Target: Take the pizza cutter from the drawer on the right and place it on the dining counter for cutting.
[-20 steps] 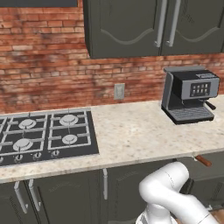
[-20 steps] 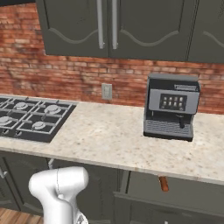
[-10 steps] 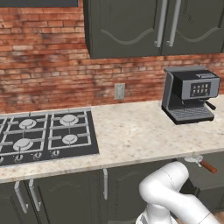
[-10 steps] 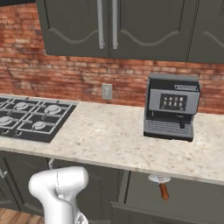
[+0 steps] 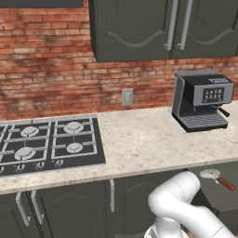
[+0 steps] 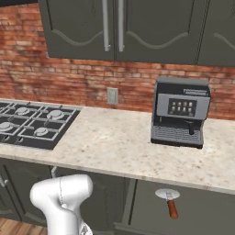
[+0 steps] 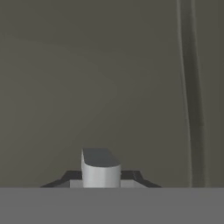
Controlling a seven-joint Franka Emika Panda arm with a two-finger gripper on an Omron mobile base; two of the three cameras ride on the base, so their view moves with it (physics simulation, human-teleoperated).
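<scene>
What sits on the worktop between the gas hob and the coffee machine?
Nothing: in both base views the speckled worktop is bare between the gas hob and the coffee machine. A wall socket sits on the brick behind.

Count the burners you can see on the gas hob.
4, set in a square on the hob: back left, back right, front left, front right. The picture's left edge crops the hob, so more may be hidden.

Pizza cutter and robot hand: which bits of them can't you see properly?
- Pizza cutter: both base views show it below the worktop edge; what holds it up cannot be made out.
- Hand: in the hand view its fingers are shut on a silvery piece cut off by the bottom edge.
- Drawer: right base view, edges unclear.
</scene>
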